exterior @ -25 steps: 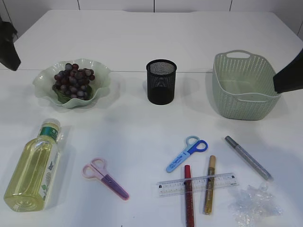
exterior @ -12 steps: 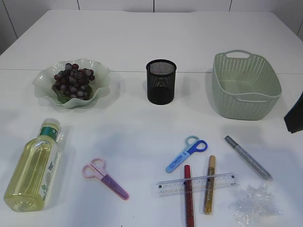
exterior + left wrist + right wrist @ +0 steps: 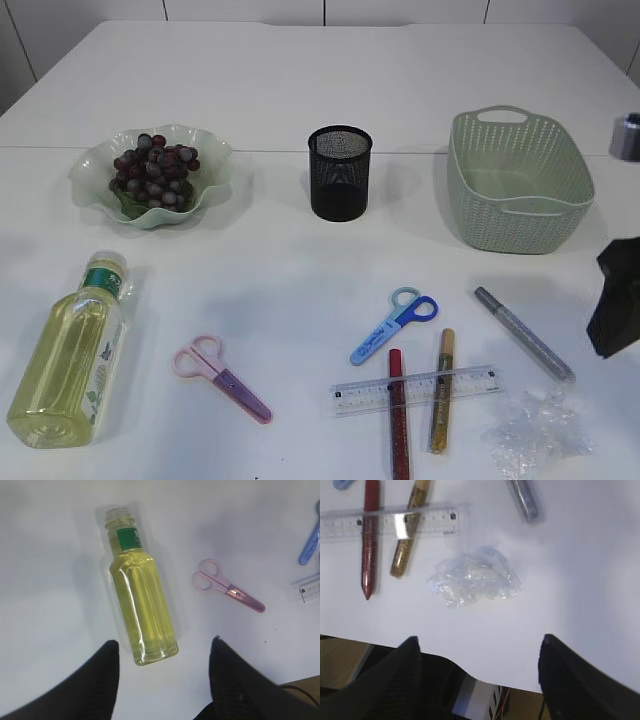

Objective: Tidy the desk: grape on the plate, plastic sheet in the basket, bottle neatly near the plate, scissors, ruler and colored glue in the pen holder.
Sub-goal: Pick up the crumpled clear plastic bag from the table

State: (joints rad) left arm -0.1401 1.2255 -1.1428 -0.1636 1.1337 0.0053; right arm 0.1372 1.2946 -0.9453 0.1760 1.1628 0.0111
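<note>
Grape (image 3: pixel 154 168) already heaped on the scalloped green plate (image 3: pixel 212 152) at far left, that step judged done; everything else judged still to do. Bottle (image 3: pixel 70 353) of yellow liquid lying on its side at the near left of the white desk (image 3: pixel 300 80), well short of the plate and not yet stood up beside it. Black mesh pen holder (image 3: pixel 340 172) at centre back, nothing seen inside; pink scissors (image 3: pixel 221 378) and blue scissors (image 3: pixel 393 325) flat on the desk in front; clear ruler (image 3: pixel 416 389) laid across the red glue pen (image 3: pixel 398 412) and gold glue pen (image 3: pixel 442 390), silver glue pen (image 3: pixel 523 333) just to their right. Crumpled plastic sheet (image 3: pixel 535 433) at the near right corner, well apart from the green basket (image 3: pixel 520 215), which looks empty.

Left gripper (image 3: pixel 164 652) poised above the bottle's base, fingers (image 3: pixel 102 672) spread wide on either side, touching nothing. Right gripper (image 3: pixel 479 652) above the near desk edge just short of the plastic sheet, fingers (image 3: pixel 570 672) wide apart, gripping nothing. Bottle and sheet judged the likely first pickups.
</note>
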